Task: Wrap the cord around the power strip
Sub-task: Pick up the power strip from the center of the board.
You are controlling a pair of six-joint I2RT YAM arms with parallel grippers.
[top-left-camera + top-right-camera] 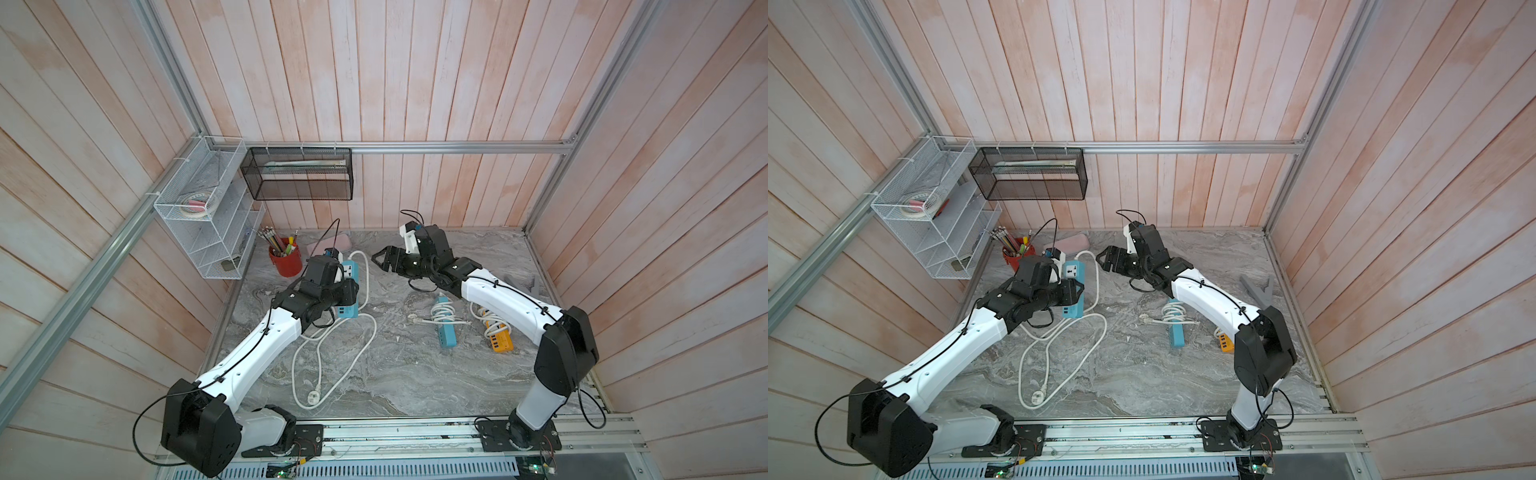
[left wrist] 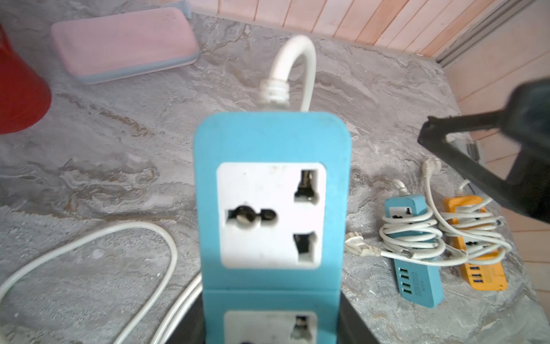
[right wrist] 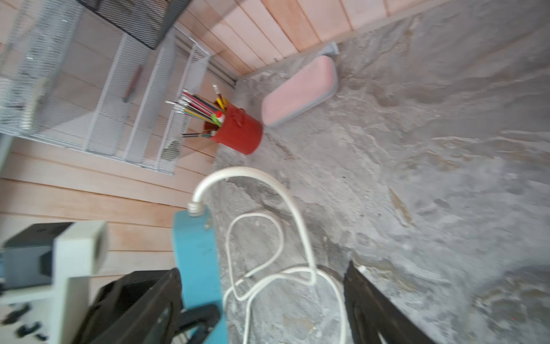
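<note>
The blue power strip (image 1: 351,269) (image 1: 1072,271) stands raised over the left back of the table, its white sockets facing my left wrist camera (image 2: 272,140). My left gripper (image 1: 350,291) (image 2: 272,326) is shut on its middle, one dark finger on each long side. The white cord (image 1: 366,286) (image 2: 297,53) leaves the strip's far end, arches over and lies in loose loops on the table (image 1: 1059,345), ending in a plug (image 1: 312,399). My right gripper (image 1: 379,261) (image 3: 262,277) hangs open just right of the strip, with cord loops lying below its jaws.
A red pencil cup (image 1: 286,262) and a pink case (image 1: 330,244) sit behind the strip. A blue strip (image 1: 444,328) and an orange one (image 1: 500,338), both cord-wrapped, lie under my right arm. A white wire rack (image 1: 208,216) and black mesh basket (image 1: 299,174) hang on the walls.
</note>
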